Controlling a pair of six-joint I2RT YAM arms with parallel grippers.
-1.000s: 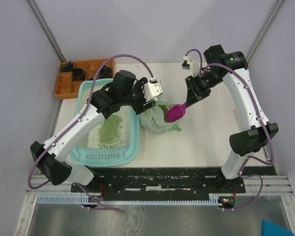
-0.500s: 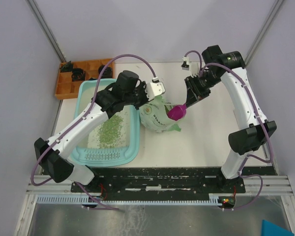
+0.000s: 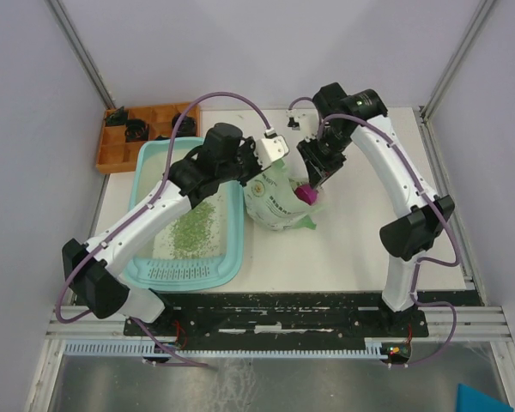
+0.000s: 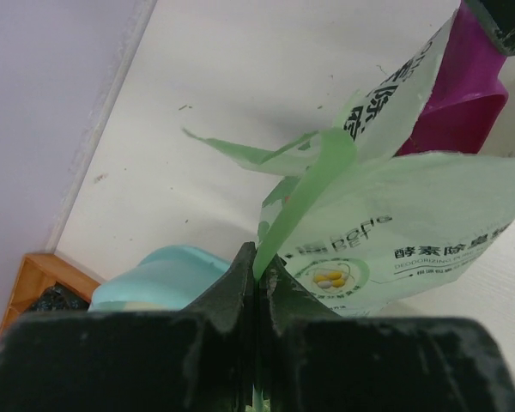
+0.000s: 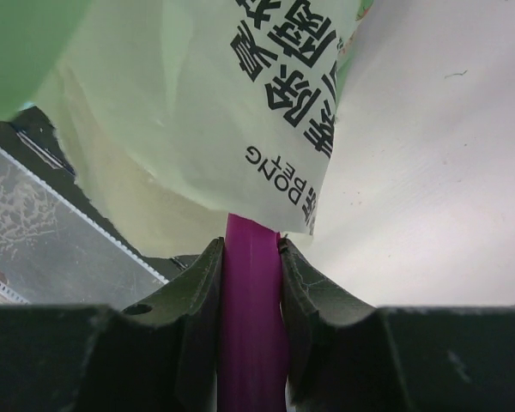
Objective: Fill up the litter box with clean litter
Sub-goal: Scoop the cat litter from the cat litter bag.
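The light-teal litter box (image 3: 185, 278) lies at the left of the table, and clean litter (image 3: 193, 227) covers part of its floor. Just right of it stands a pale green printed bag (image 3: 278, 206). My left gripper (image 3: 264, 169) is shut on the bag's upper edge; the wrist view shows a green strip of the bag (image 4: 395, 232) pinched in that gripper (image 4: 257, 257), with the litter box (image 4: 154, 273) behind. My right gripper (image 3: 314, 174) is shut on the handle of a magenta scoop (image 3: 306, 195). In the right wrist view the scoop (image 5: 251, 300) runs from that gripper (image 5: 251, 245) into the bag (image 5: 197, 112).
An orange compartment tray (image 3: 146, 136) with small black parts sits at the back left corner. White tabletop (image 3: 369, 240) stretches right of the bag. Grey walls close in the back and both sides.
My left gripper has shut on the bag's edge. The right arm has swung left and lowered the scoop from beside the bag into its mouth.
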